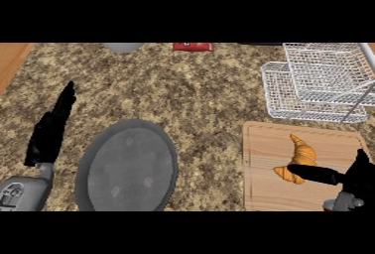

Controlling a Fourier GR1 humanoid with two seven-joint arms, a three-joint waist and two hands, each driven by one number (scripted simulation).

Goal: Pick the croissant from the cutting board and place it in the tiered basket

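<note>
A golden croissant [301,158] lies on the wooden cutting board [268,168] at the lower right. My right hand [353,176] comes in from the lower right corner, with its thumb stretched left across the croissant's lower end and its fingers upright just right of the pastry; the hand is open. The white wire tiered basket [322,84] stands at the upper right, beyond the board. My left hand [51,130] rests open at the left, fingers straight and pointing up the counter.
A large grey plate [128,166] sits at the lower middle, between my two hands. At the far edge of the speckled counter are a grey bowl [123,47] and a red packet [193,46]. A wooden surface [11,59] borders the counter's upper left.
</note>
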